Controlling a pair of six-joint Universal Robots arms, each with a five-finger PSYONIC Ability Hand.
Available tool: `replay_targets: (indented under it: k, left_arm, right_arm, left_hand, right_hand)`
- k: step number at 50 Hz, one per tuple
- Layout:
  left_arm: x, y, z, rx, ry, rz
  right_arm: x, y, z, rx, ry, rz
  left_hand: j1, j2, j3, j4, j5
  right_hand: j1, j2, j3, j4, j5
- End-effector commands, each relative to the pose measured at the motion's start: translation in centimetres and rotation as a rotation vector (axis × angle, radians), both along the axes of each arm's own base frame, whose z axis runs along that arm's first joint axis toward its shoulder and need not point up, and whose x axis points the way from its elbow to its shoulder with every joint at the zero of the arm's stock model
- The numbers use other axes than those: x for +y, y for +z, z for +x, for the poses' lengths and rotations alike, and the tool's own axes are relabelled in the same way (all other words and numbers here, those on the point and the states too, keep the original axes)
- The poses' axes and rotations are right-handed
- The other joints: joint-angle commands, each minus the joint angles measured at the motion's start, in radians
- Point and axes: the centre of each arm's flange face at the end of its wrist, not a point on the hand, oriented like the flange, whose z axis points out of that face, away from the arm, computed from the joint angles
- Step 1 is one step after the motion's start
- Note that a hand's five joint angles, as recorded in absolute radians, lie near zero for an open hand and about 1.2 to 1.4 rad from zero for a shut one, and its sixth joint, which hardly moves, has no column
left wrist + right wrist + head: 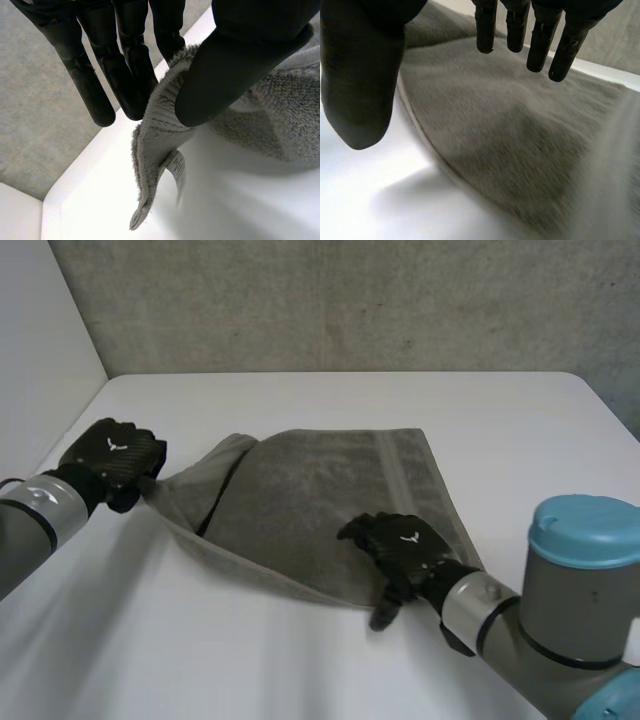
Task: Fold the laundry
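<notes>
While the grey towel [320, 500] lies partly doubled over across the middle of the white tabletop [300, 400], the left robot hand [115, 455] pinches its left corner between thumb and fingers, near the tabletop's left edge. A small white label [175, 167] hangs below that pinch. The right robot hand [400, 545] is over the towel's near edge, released, its fingers straight.

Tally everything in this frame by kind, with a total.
Towels: 1, the grey towel
Robot hands: 2, the left hand pinching a towel corner and the right hand open over the towel's near edge
Tables: 1, the white table
Total: 4
</notes>
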Motion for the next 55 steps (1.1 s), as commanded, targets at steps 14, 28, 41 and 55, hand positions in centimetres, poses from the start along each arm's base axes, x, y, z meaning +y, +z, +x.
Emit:
replay_targets:
  k: [14, 28, 41, 55]
  left_arm:
    - [-0.7, 2.5, 0.6, 0.113, 0.122, 0.022]
    - [-0.7, 4.0, 1.4, 0.128, 0.168, -0.023]
    - [-1.4, 3.9, 2.7, 0.137, 0.209, -0.018]
    - [-0.9, 3.0, 2.7, 0.132, 0.209, 0.013]
  right_arm:
    - [1.0, -1.8, 6.2, -0.099, 0.033, 0.124]
    - [-1.6, -2.7, 3.9, -0.031, -0.162, 0.095]
    - [-5.4, -1.9, -2.7, 0.051, -0.326, 0.029]
    - [-6.3, 0.1, -5.9, 0.043, -0.321, -0.031]
  left_hand:
    - [0.259, 0.243, 0.245, 0.243, 0.254]
    - [0.259, 0.243, 0.245, 0.243, 0.254]
    - [0.259, 0.243, 0.245, 0.243, 0.254]
    - [0.259, 0.243, 0.245, 0.243, 0.254]
  right_hand:
    - [0.043, 0.033, 0.045, 0.027, 0.059]
    - [0.706, 0.696, 0.708, 0.691, 0.722]
    - [0.865, 0.855, 0.867, 0.849, 0.881]
    - [1.132, 1.121, 1.133, 1.116, 1.147]
